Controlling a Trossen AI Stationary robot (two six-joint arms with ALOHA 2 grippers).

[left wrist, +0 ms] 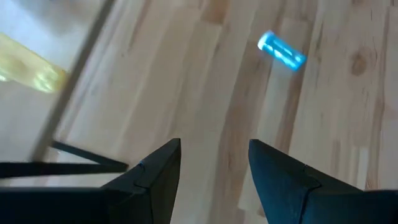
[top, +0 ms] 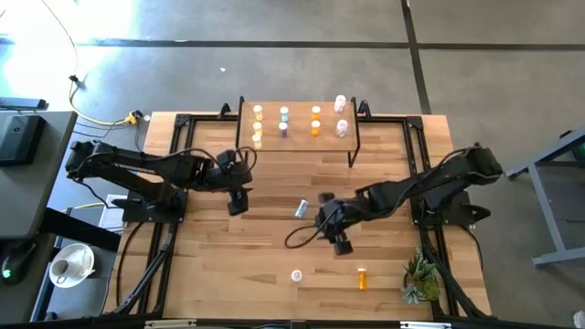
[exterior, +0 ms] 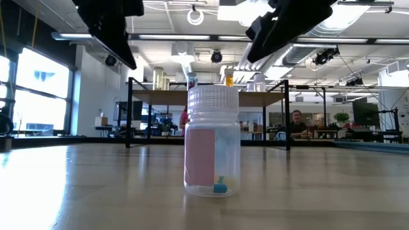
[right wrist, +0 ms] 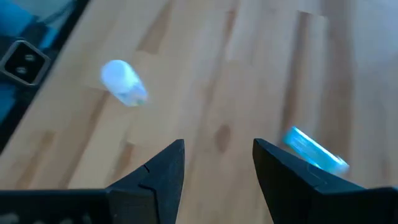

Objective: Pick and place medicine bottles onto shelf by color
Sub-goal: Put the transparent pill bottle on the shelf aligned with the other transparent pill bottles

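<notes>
The shelf [top: 297,137] stands at the table's far middle and carries several upright bottles in columns: pale yellow [top: 258,113], light blue [top: 284,115], orange [top: 315,112] and pink [top: 342,128]. A light-blue bottle [top: 301,208] lies on its side on the table between my grippers; it also shows in the left wrist view [left wrist: 282,51] and the right wrist view [right wrist: 314,150]. A pink-labelled bottle [top: 296,275] [exterior: 213,140] stands and an orange bottle [top: 362,278] lies on its side near the front edge. My left gripper [top: 239,198] [left wrist: 214,155] and my right gripper [top: 339,239] [right wrist: 219,155] hover open and empty.
A small green plant [top: 420,280] stands at the table's front right. The shelf's black legs [top: 352,151] reach down to the table. Black frame rails [top: 164,256] run along the table's left and right sides. Bare wood lies in the table's middle.
</notes>
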